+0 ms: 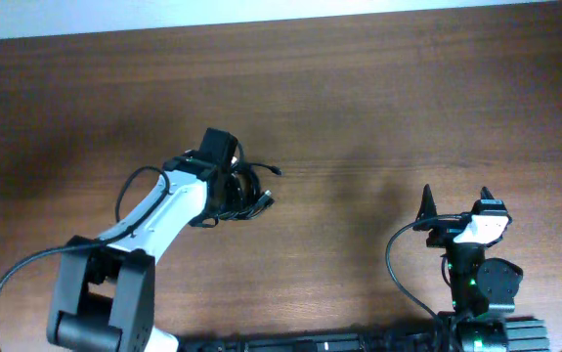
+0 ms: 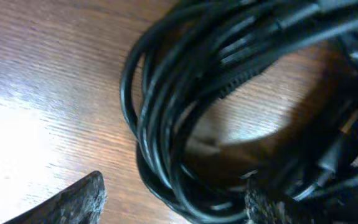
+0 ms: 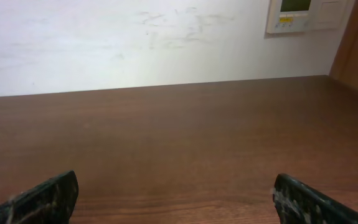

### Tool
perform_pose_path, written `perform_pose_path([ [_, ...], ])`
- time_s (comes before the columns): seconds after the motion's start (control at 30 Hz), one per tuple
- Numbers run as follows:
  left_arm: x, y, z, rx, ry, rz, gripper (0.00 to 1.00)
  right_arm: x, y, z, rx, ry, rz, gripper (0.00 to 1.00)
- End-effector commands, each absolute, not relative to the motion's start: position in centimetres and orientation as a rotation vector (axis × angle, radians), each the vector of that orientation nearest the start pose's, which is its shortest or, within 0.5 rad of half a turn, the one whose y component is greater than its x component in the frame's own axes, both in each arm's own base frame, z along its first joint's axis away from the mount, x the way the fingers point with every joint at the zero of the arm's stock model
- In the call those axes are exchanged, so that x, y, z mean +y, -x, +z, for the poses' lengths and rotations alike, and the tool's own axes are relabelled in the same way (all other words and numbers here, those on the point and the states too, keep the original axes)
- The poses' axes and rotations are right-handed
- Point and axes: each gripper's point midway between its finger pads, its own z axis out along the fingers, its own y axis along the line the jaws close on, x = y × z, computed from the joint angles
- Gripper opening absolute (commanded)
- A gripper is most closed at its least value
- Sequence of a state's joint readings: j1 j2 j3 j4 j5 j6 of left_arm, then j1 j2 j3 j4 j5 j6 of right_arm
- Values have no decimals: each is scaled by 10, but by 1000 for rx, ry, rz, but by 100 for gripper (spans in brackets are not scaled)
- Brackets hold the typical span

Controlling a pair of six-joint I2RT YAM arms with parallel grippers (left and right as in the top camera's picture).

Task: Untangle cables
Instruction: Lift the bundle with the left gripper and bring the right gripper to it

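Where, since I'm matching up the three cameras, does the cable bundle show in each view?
Overhead: the cable bundle lies left of centre on the brown wooden table.
Left wrist: it fills the centre and right of the picture, coiled, reaching down between the fingertips of the left gripper.
Right wrist: not in it.
Shared landmark: the table's wood grain shows in all three views.

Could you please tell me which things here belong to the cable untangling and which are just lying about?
Job: cables, bundled in a coil; left gripper, open at the bundle; right gripper, open, away from the cables.
Not the job: table; wall panel.
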State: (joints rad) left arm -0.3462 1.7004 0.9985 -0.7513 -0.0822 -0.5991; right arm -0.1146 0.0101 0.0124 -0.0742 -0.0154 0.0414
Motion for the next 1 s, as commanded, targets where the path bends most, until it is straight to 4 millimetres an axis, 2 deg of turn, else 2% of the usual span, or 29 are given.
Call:
perform_pose_path([
  [0.0, -84, -311, 26, 2928, 430, 40, 74, -27, -245, 156, 1643, -115, -53, 98],
  [0.07, -82, -323, 34, 2908, 476, -21, 68, -27, -245, 156, 1643, -116, -53, 99],
  [0.17, -68, -327, 35, 2867, 484, 80, 72, -27, -245, 156, 1643, -116, -53, 98],
  [0.23, -61, -334, 37, 2840, 519, 78, 57, -27, -245, 156, 1643, -115, -53, 99],
  [0.3, -57, -335, 35, 2838, 534, 80, 56, -27, -245, 156, 1643, -116, -53, 98],
  [0.4, -62, -343, 22, 2846, 517, 55, 57, -27, -245, 156, 1643, -115, -53, 98],
  [0.47, -70, -347, 19, 2858, 445, -2, 60, -27, -245, 156, 1643, -116, -53, 99],
  [0.63, -66, -347, 17, 2858, 426, 40, 45, -27, -245, 156, 1643, -116, -53, 99],
  [0.73, -62, -335, -10, 2944, 431, 99, 42, -27, -245, 156, 1643, -115, -53, 98],
  [0.8, -62, -329, -21, 2983, 434, 112, 29, -27, -245, 156, 1643, -116, -53, 98],
  [0.87, -80, -323, -25, 3032, 426, -25, 15, -27, -245, 156, 1642, -115, -53, 99],
  [0.9, -82, -317, -27, 3048, 413, -23, 1, -27, -245, 156, 1643, -116, -53, 99],
  [0.97, -84, -309, -31, 3069, 395, -8, 0, -27, -245, 156, 1642, -115, -53, 99],
])
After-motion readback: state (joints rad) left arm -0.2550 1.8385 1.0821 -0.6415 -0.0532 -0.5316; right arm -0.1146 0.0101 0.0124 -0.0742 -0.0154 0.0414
